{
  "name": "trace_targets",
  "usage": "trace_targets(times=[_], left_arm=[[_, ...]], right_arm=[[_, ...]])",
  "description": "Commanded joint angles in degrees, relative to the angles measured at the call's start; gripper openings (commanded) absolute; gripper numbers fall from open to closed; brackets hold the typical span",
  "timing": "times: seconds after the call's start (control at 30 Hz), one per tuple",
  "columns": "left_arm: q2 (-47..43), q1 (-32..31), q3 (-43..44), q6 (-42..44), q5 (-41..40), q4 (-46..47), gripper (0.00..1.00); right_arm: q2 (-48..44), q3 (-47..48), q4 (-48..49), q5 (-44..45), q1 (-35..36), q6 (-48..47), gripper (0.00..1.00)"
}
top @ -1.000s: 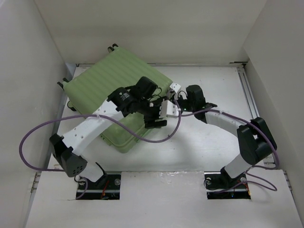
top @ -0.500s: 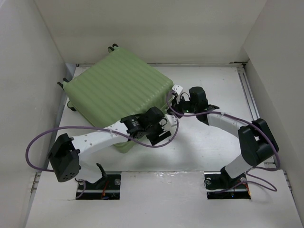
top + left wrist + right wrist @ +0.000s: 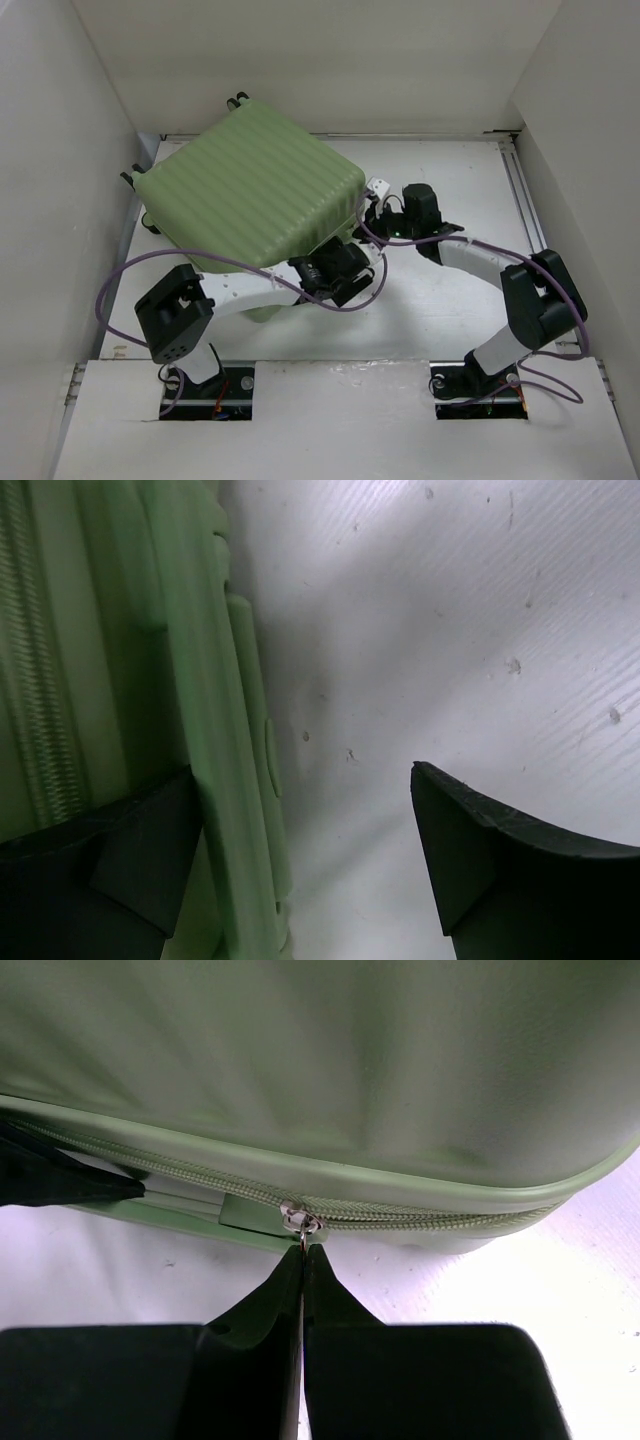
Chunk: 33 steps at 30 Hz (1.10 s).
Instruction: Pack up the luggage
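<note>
1. Now, your suitcase lies closed, ribbed shell up, toward ten o'clock on the table.
2. Your right gripper is pinched tight on the zipper pull, at the suitcase's three o'clock edge.
3. Your left gripper stands wide, holding nothing, at the suitcase's lower-right edge. One finger sits just beside the green rim, the other over bare table.

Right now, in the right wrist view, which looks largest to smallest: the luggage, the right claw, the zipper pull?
1. luggage, filling the upper frame.
2. right claw, enlarged by nearness to the camera.
3. zipper pull, tiny, at the claw's tips.
</note>
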Motion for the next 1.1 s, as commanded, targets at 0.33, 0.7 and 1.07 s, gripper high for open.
trace_targets(times=[0.33,0.7,1.07], left_arm=[[9.34,2.19,-6.89,7.65,3.34,-2.46,0.00],[0.47,-1.23,-20.24,15.39,5.55,2.02,0.00],[3.98,-5.89,-19.19,17.24,9.24,0.61,0.00]], right_arm=[[-2.39,0.47,2.95,-2.94,-4.34,1.14,0.00],[-6.78,1.09,-7.33,16.29,-11.45,0.53,0.00],[0.14,11.45,-7.33,21.49,-17.60,-2.37,0.00]])
